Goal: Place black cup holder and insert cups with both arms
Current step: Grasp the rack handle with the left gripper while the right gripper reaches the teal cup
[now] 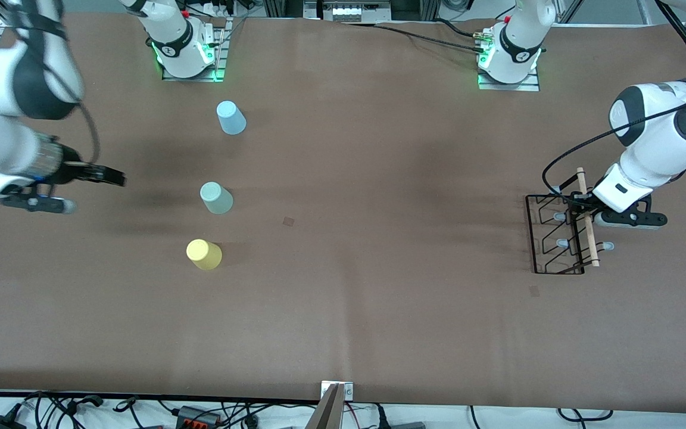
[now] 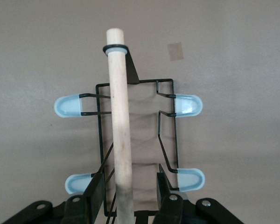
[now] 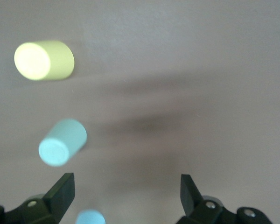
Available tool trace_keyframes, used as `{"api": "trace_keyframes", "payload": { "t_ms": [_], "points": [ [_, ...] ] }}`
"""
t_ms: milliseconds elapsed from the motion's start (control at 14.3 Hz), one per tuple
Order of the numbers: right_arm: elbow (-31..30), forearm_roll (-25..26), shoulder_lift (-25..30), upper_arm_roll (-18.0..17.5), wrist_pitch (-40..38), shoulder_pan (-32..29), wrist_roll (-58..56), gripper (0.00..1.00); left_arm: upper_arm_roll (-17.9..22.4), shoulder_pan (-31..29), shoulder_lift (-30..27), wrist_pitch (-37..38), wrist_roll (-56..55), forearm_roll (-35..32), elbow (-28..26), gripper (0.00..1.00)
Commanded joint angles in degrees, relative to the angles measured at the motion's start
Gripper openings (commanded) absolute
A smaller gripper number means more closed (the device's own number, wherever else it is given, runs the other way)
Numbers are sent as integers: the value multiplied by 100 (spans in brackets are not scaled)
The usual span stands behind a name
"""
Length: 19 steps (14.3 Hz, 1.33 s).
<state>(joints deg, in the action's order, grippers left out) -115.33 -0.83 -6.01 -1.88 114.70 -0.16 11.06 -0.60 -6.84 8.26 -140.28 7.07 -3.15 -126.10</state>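
Observation:
The black cup holder (image 1: 557,235) stands on the table toward the left arm's end, its wooden rod (image 1: 588,220) on top. My left gripper (image 1: 578,205) is open and low over it; in the left wrist view its fingers (image 2: 97,184) straddle the rod (image 2: 120,116) with a gap on each side, blue-tipped pegs (image 2: 186,105) sticking out sideways. The blue cup (image 1: 231,117), mint cup (image 1: 217,198) and yellow cup (image 1: 204,254) stand apart toward the right arm's end. My right gripper (image 1: 118,177) is open and empty in the air beside them. The right wrist view (image 3: 127,181) shows the yellow (image 3: 44,60), mint (image 3: 62,142) and blue (image 3: 90,217) cups.
Small tape marks lie on the brown table near the middle (image 1: 288,221) and just nearer the camera than the holder (image 1: 534,291). A metal bracket (image 1: 336,399) sits at the table's near edge, with cables along it.

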Motion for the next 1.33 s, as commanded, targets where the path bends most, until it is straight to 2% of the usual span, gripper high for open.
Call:
{"api": "trace_keyframes", "payload": {
  "t_ms": [0, 140, 209, 558, 628, 837, 1116, 1256],
  "points": [
    [-1156, 39, 198, 4, 1533, 410, 563, 100, -36, -63, 62, -70, 57, -72, 16, 20],
    [-1404, 30, 66, 4, 2133, 568, 616, 100, -36, -63, 62, -61, -4, -72, 24, 3],
    [-1396, 30, -22, 4, 2240, 683, 712, 100, -36, -63, 62, -61, -4, -72, 42, 1],
    [-1352, 56, -443, 4, 3040, 1070, 1626, 100, -36, -63, 0, 9, 75, -72, 217, 1],
    [-1352, 48, -523, 4, 3128, 1071, 1645, 100, -45, -63, -52, 218, 84, -72, 340, 1],
    [-1361, 57, -682, 4, 3217, 1106, 1654, 100, -72, 69, -35, 1219, 57, -81, 1120, 1],
    [-1361, 57, -787, -119, 3409, 1141, 1820, 100, -194, 569, 18, 1950, -144, -72, 1877, 1],
    [-1352, 57, -822, -128, 3524, 1184, 1821, 100, -247, 1007, 114, 2170, -608, -63, 2159, 1]
  ]
}}
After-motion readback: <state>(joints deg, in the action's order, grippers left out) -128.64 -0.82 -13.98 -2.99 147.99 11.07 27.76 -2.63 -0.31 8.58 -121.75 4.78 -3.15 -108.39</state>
